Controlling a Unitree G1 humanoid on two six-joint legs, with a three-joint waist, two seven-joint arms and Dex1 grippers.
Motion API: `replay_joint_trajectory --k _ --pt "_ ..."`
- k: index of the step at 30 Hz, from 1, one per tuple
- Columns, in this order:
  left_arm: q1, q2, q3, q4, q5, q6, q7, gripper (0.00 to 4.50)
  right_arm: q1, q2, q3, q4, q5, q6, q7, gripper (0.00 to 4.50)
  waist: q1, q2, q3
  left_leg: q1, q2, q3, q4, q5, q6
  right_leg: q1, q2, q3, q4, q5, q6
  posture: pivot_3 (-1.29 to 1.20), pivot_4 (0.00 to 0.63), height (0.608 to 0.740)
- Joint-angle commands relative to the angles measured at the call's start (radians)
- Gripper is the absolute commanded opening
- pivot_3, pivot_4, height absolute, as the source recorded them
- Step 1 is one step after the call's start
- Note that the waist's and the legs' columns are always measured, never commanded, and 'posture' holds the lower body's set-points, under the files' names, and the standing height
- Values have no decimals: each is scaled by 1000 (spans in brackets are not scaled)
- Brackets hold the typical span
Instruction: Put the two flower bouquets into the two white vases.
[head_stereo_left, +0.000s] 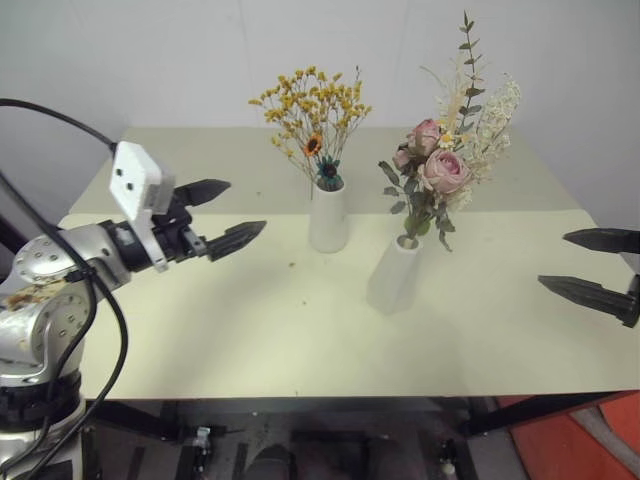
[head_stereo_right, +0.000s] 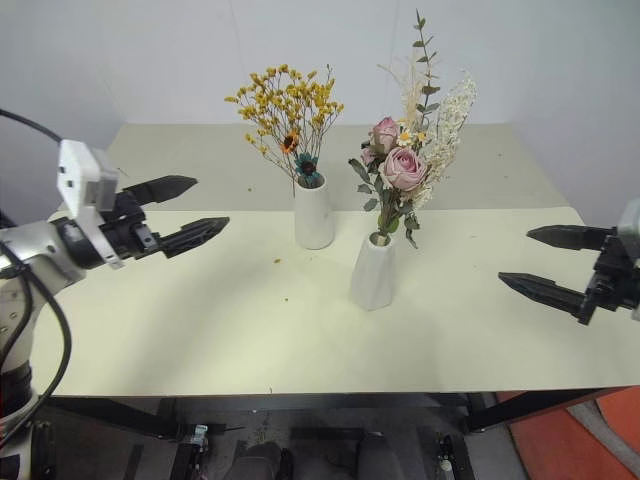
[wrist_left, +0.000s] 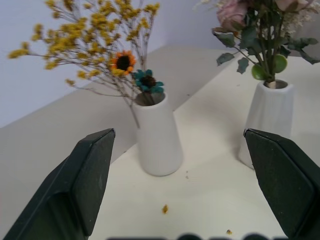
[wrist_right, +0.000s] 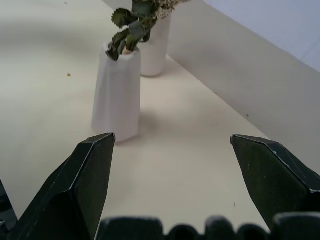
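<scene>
Both pairs of jaws stand spread wide and carry nothing. The left gripper (head_stereo_left: 222, 214) hangs over the left part of the pale cream tabletop (head_stereo_left: 300, 340), its black fingers pointing right toward the vases; the right gripper (head_stereo_right: 545, 262) hangs over the right edge, pointing left, well apart from everything.

Between them stand the two plain matte white tapered vases. The farther one (head_stereo_left: 328, 218), left of centre, holds the bouquet of tiny yellow-orange dried blossoms on thin brown stems (head_stereo_left: 312, 105), with a small orange flower and a teal one just above its mouth. The nearer vase (head_stereo_left: 396, 273), to its right, holds the bouquet of pink roses, cream sprigs and green leaves (head_stereo_left: 445, 150), which rises well above it and leans right. Both bouquets sit in vases, so the task looks done.

A few orange crumbs (wrist_left: 164, 208) lie on the tabletop near the far vase.

The risk now, as I judge it, is tipping. The rose bouquet is tall and top-heavy over a narrow vase, and a sweep of either arm across the middle could catch its sprigs or the vase and knock it over. The dried blossoms look brittle and would shed more if brushed.

No brand, label or writing can be read anywhere.
</scene>
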Motion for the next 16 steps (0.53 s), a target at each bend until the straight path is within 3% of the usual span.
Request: replay_joint_trajectory --k 1,6,16 --pt "17 24 109 -71 -86 14 29 4500 -87 22 47 45 3 -11 -4 4389 1 0 0 0 0 0 0 0 0 0 0 0 0 0 0 0 150 740" --pt "78 99 225 -56 -221 73 -21 4500 -184 73 123 74 -10 -2 -4 4389 2 0 0 -1 0 0 0 0 0 -2 0 0 0 0 0 0 150 740" --pt "156 204 295 -98 -336 104 11 4500 -192 90 188 92 -24 -13 54 4389 4 0 0 -1 0 1 -1 0 0 -2 0 0 0 0 0 0 150 740"
